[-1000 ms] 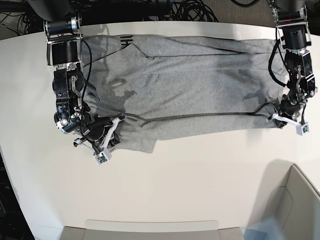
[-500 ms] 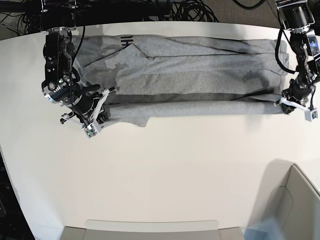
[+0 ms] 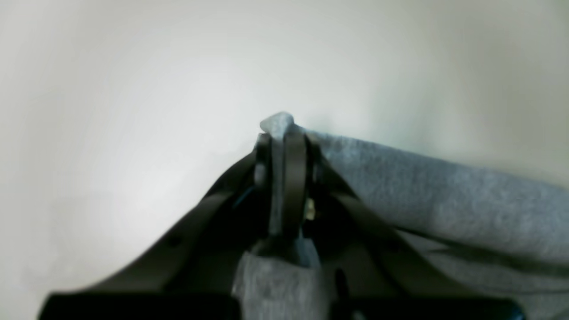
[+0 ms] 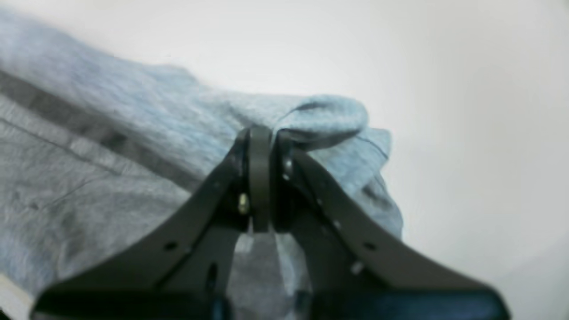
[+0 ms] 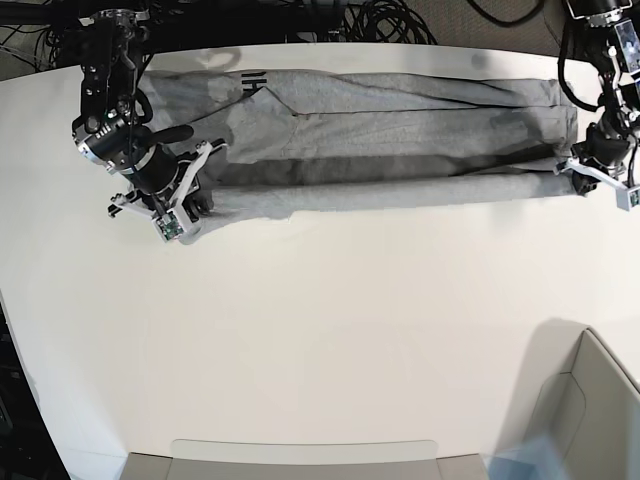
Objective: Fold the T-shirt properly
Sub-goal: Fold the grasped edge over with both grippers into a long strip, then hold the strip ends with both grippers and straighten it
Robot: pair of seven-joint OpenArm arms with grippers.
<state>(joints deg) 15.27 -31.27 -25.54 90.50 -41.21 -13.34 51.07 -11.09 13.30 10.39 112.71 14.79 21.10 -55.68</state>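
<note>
At the left of the base view, the right gripper has its black fingers pressed together on a bunched corner of the heather-grey short-sleeved cotton T-shirt. In the right wrist view the cloth curls into a small loop just above the fingertips and spills down to their right.

The T-shirt lies stretched as a long band across the far side of the white tabletop, reaching from one arm to the other. Its near edge is turned over into a narrow roll that runs the full length, and a dark shadowed crease separates that roll from the flatter layers behind it. A little black lettering shows at the far edge, near the left end.

At the right, the left gripper pinches the other end of the roll. In the left wrist view its fingers are clamped on a thin fold of grey cloth, a tuft of which pokes out past the tips.
</note>
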